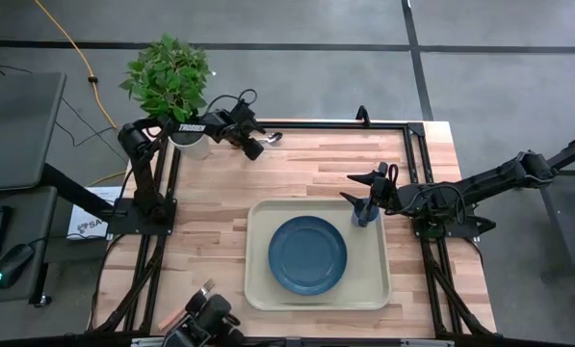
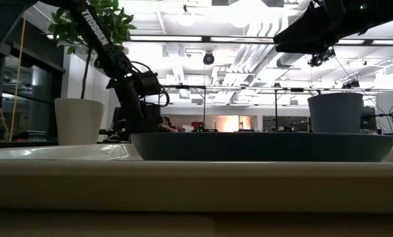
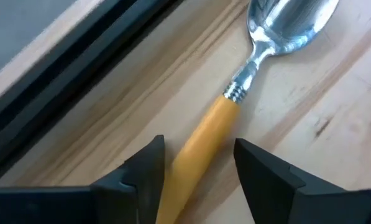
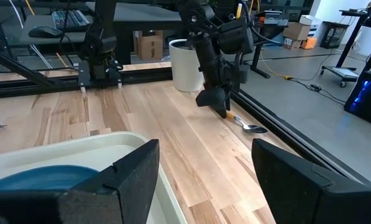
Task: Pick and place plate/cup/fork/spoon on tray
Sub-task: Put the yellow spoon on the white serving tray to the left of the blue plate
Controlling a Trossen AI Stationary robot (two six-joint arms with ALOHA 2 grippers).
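The spoon (image 3: 235,93) lies flat on the wooden table at the far left, its orange handle (image 3: 194,155) running back between the fingers of my left gripper (image 3: 199,165), which is open and straddles the handle without a visible touch. It also shows in the high view (image 1: 271,138). The dark-blue plate (image 1: 307,253) lies in the middle of the beige tray (image 1: 258,289). The blue cup (image 1: 364,216) stands upright in the tray's far right corner. My right gripper (image 1: 348,187) hovers open just above and beyond the cup, empty. The fork (image 1: 198,294) lies at the near left edge.
A white plant pot (image 1: 189,145) with a green plant stands at the far left corner, right behind my left arm. A black frame rail (image 3: 79,68) runs along the far edge beside the spoon. A dark object reaches in over the near edge by the fork.
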